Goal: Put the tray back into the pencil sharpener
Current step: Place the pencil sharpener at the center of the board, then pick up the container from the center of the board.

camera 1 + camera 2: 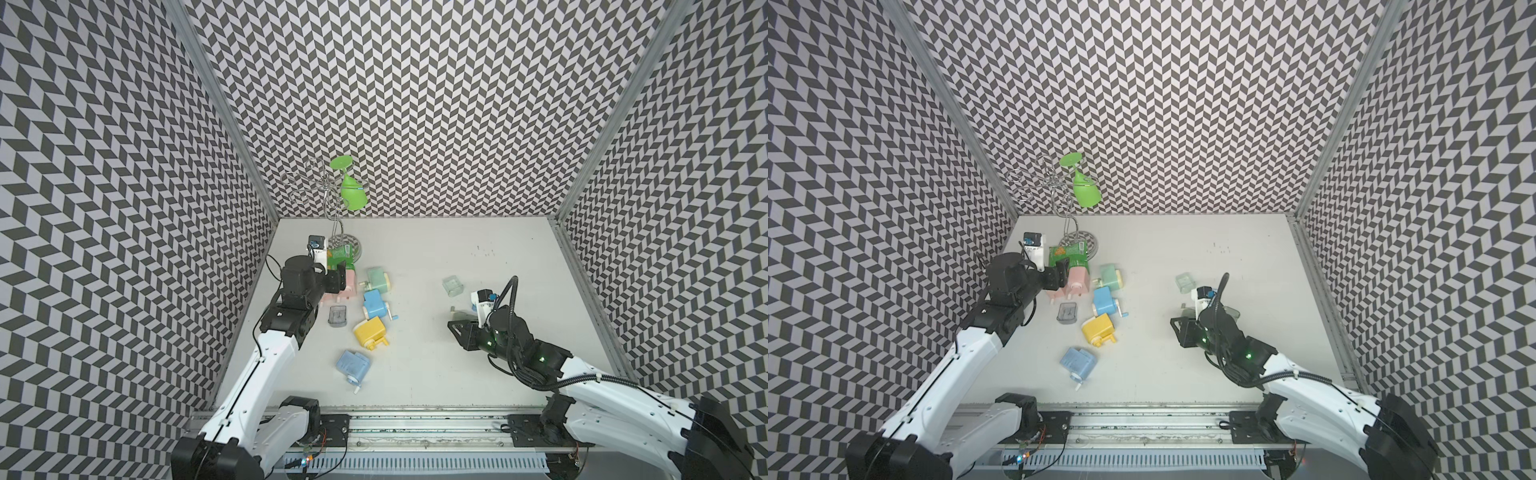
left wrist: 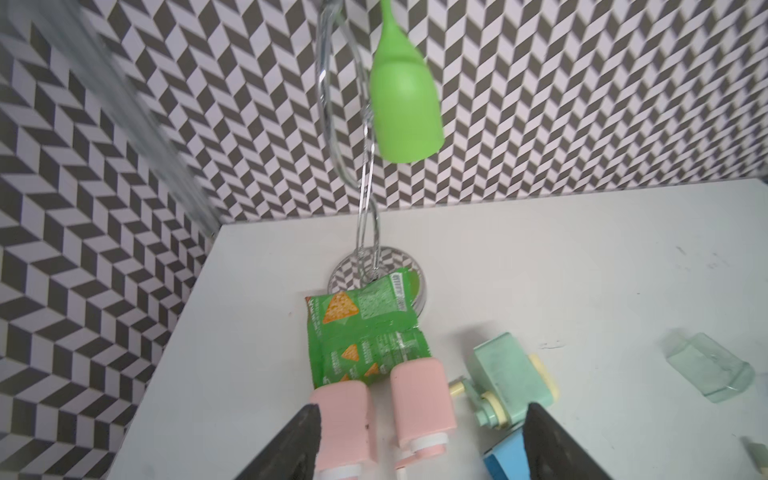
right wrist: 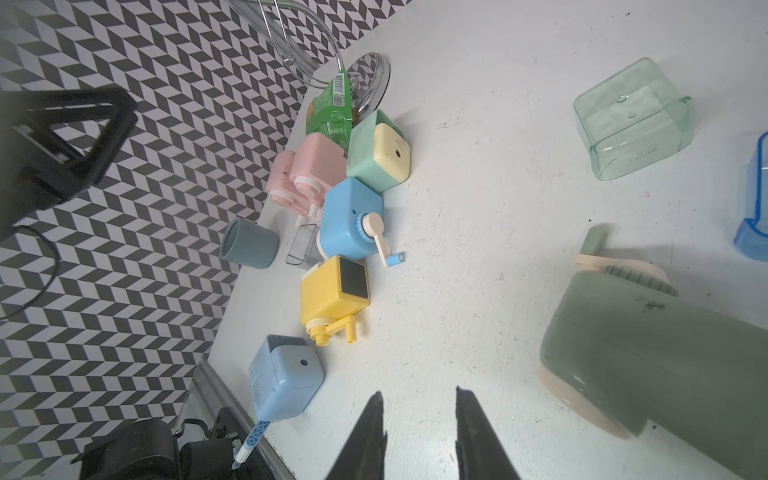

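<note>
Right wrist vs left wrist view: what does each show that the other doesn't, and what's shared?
Only right wrist: the body of the dark green sharpener, the yellow sharpener, the pale blue sharpener, a grey-blue container and a blue tray at the frame edge.
Only left wrist: the green glass hanging upside down on the wire stand.
Both: the stand's base, chip bag, two pink sharpeners, mint sharpener, blue sharpener, clear green tray.

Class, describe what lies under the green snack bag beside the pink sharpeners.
The snack bag lies with one end on the round base of the wire stand, hiding part of that base. Anything else beneath the bag is covered.
</note>
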Motion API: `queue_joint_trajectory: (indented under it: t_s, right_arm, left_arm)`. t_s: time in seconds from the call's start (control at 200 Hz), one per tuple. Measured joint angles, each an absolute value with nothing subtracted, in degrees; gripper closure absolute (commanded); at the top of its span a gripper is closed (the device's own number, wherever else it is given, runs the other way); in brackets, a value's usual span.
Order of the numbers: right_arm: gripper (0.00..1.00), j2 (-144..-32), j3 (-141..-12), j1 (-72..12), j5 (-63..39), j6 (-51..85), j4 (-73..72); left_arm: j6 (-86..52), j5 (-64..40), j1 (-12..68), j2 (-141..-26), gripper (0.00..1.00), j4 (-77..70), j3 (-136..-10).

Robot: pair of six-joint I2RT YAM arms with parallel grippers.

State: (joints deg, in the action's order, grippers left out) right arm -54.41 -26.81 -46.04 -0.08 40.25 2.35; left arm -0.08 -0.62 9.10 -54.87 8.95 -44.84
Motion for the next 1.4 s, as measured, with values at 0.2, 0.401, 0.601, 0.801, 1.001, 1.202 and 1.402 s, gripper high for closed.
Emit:
queue_joint_trajectory:
  t_s: [0.2, 0.401, 0.601, 0.801, 1.001, 1.202, 1.402]
  right_arm:
    - [0.69, -54.9, -27.9, -46.0, -0.1, 37.0, 3.9]
    - [0.69, -62.4, -34.8, -46.0, -0.1, 33.2, 4.7]
    - [0.69, -74.0, -46.1, -46.0, -1.0, 28.7, 5.3]
    - [0.66, -86.3, -55.0, -46.0, -1.3, 25.0, 6.9]
    - [0.6, -97.4, -65.3, -46.0, -0.2, 23.2, 9.0]
    - [0.52, -101.5, -71.7, -45.1, 7.2, 21.5, 14.1]
    - [0.26, -100.8, -69.8, -34.5, 9.6, 18.3, 16.9]
  left_arm:
    - [-0.1, -10.9, 11.4, -49.9, 0.25, 0.1, -37.9]
    - [-2.0, -13.9, 13.6, -52.2, 0.25, -0.2, -35.2]
    - [-5.0, -13.6, 13.6, -53.6, 0.25, -0.2, -35.2]
    - [-6.4, -11.1, 13.6, -52.6, 0.24, -0.2, -35.2]
    - [-7.5, -7.9, 13.6, -48.6, 0.22, -1.1, -34.4]
    - [-7.7, -7.1, 13.6, -46.7, 0.22, -1.5, -33.5]
    - [-8.2, -7.9, 13.1, -46.8, 0.22, -1.7, -33.5]
